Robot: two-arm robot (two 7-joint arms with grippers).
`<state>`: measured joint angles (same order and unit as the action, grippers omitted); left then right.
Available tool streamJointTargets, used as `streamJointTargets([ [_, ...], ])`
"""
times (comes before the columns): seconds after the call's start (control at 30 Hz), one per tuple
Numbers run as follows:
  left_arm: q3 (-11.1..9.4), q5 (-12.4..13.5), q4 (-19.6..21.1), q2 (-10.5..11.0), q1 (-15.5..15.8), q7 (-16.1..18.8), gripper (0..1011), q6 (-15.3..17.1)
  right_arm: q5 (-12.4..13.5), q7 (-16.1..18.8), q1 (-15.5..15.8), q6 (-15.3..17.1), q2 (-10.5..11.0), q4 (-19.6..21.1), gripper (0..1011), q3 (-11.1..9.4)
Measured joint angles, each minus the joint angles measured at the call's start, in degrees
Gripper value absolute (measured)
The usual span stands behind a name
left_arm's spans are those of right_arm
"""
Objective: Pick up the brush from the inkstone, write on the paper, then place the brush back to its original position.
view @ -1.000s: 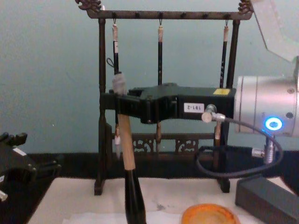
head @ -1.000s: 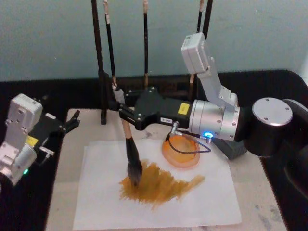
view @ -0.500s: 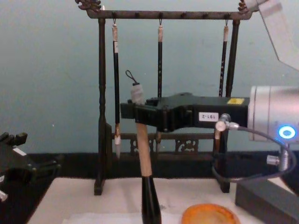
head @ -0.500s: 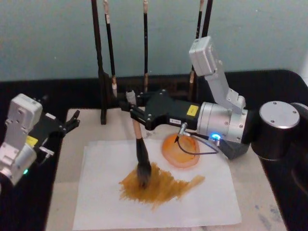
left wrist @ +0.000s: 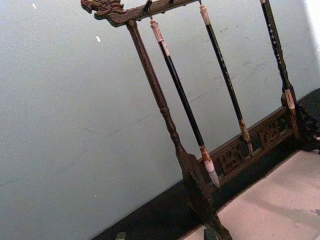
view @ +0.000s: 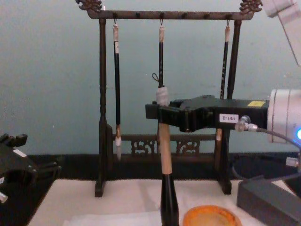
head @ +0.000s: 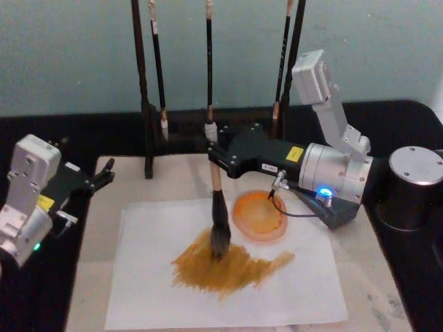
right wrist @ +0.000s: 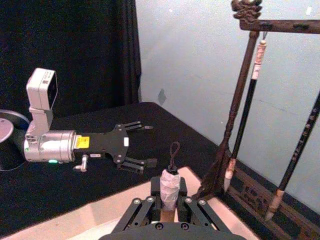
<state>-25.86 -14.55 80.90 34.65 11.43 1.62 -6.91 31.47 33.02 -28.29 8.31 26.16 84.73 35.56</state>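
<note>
My right gripper (head: 213,153) is shut on the pale wooden handle of the brush (head: 217,207) and holds it nearly upright. The bushy bristles press on the paper (head: 291,290), in a patch of yellow-brown strokes (head: 232,266). The inkstone (head: 259,216), a round orange dish, sits on the paper just right of the brush. In the chest view the right gripper (view: 160,113) clamps the brush (view: 163,157) just left of the inkstone (view: 209,217). The right wrist view shows the brush's looped top (right wrist: 171,185) between the fingers. My left gripper (head: 102,176) stays parked and open at the table's left.
A dark wooden rack (view: 101,94) with three slim black-handled brushes (view: 116,84) stands along the back edge of the cream mat (head: 104,235). A grey block (view: 268,200) lies right of the dish. The left wrist view looks at the rack (left wrist: 165,105) and wall.
My right gripper has carried the brush rightward across the paper, from the left end of the strokes toward the orange dish. The left arm has not moved.
</note>
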Motion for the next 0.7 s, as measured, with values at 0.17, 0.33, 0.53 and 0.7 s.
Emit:
streamJointTargets([
  [0.17,0.0,0.0,0.0,0.0,0.0,0.0,1010,0.0,0.0,0.0,0.3,-0.3,-0.2,0.0,176,-0.5],
  [0.33,0.0,0.0,0.0,0.0,0.0,0.0,1010,0.0,0.0,0.3,0.3,-0.4,-0.5,-0.3,176,-0.5],
  [0.53,0.0,0.0,0.0,0.0,0.0,0.0,1010,0.0,0.1,0.5,0.4,-0.4,-0.7,-0.3,176,-0.5],
  [0.7,0.0,0.0,0.0,0.0,0.0,0.0,1010,0.0,0.5,0.5,0.5,-1.0,-1.3,-0.3,176,-0.8],
])
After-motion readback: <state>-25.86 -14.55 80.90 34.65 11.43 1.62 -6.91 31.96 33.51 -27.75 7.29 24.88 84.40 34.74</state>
